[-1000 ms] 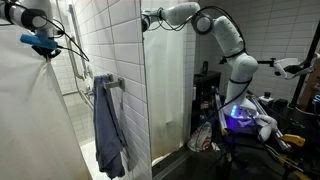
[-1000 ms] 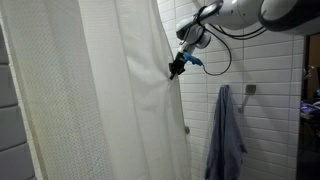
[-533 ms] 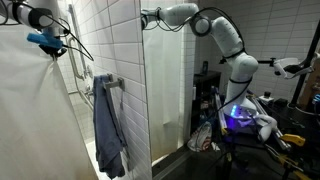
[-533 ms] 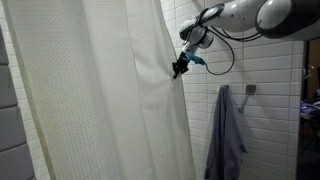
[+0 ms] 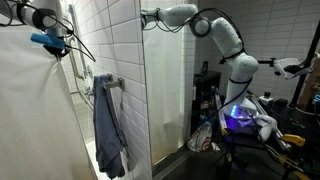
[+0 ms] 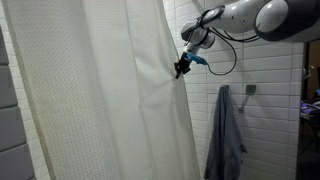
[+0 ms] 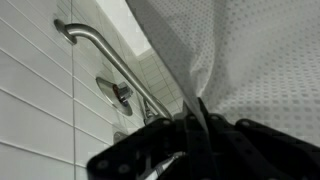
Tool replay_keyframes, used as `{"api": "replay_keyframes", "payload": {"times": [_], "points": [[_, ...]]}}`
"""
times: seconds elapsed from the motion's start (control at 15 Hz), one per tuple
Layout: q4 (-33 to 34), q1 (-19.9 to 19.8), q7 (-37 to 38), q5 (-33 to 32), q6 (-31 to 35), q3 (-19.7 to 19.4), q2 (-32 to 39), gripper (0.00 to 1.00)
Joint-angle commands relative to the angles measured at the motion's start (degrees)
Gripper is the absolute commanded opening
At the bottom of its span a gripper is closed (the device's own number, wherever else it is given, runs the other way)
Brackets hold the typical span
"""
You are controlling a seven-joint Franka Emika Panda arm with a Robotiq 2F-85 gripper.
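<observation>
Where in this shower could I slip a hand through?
Bare tiled wall shows between the edge of the shower curtain and the hanging blue towel, below the gripper pinching that curtain; a hand could probably pass there. Clutter crowds the floor around the robot's base.

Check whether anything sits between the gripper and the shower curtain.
Nothing visible does. In an exterior view the gripper is shut directly on the edge of the shower curtain; the wrist view shows the fabric running straight into the jaws.
</observation>
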Motion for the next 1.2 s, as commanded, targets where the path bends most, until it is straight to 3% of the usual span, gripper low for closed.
{"api": "replay_keyframes", "payload": {"times": [0.0, 1.13], "points": [[2.4, 0.3, 2.5, -0.9, 0.6, -1.2, 1.0, 0.0], [-2.5, 4.6, 9.4, -11.6, 11.7, -8.4, 0.5, 0.0]]}}
